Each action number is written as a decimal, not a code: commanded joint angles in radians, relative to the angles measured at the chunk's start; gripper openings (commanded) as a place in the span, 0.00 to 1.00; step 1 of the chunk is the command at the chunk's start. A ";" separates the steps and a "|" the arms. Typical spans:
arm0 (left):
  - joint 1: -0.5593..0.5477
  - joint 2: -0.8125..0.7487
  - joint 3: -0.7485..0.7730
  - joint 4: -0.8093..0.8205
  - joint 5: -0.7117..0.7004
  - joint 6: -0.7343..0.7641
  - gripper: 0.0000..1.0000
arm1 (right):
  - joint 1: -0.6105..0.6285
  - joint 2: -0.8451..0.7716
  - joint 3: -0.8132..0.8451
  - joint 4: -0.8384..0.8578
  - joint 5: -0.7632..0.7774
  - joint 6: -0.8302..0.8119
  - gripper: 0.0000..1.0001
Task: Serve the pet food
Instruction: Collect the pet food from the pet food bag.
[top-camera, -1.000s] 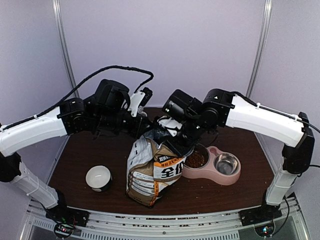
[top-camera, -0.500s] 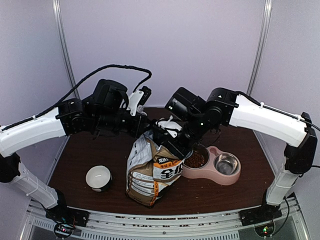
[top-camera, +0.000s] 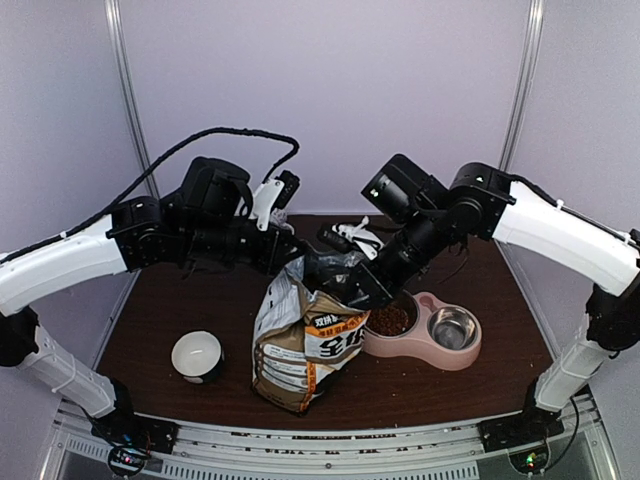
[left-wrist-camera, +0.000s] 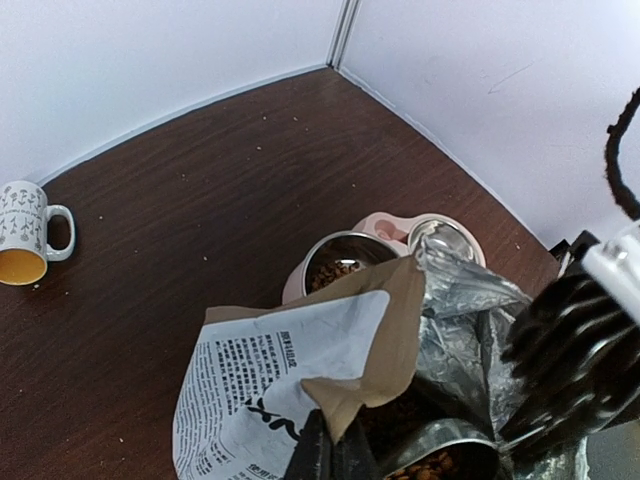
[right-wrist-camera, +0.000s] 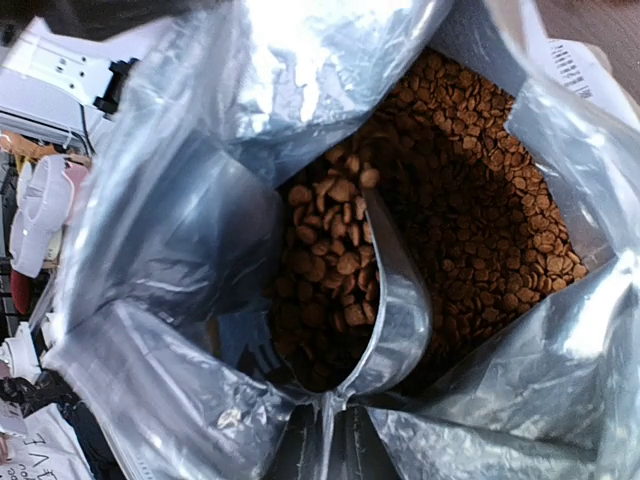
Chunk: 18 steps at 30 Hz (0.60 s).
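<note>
The pet food fills the open foil-lined bag, which stands upright at the table's middle. My right gripper is shut on the handle of a metal scoop inside the bag's mouth. The scoop holds a heap of kibble. My left gripper is shut on a folded corner of the bag's top edge. More kibble lies in the left cup of the pink double bowl, just right of the bag.
The bowl's right steel cup looks empty. A white bowl stands left of the bag near the front. Purple walls close in the table at the back and sides. Both arms meet above the bag's mouth.
My right arm's wrist and forearm have lifted and swung to the right, with the gripper still down in the bag's mouth. The left arm and the bag have hardly moved.
</note>
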 joint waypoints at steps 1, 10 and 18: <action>0.017 -0.051 0.015 0.138 -0.038 0.002 0.00 | -0.008 -0.095 -0.024 0.027 -0.134 0.053 0.00; 0.019 -0.083 0.011 0.118 -0.064 0.004 0.00 | -0.076 -0.206 -0.149 0.093 -0.118 0.154 0.00; 0.020 -0.113 0.000 0.117 -0.087 0.003 0.00 | -0.157 -0.313 -0.290 0.171 -0.106 0.244 0.00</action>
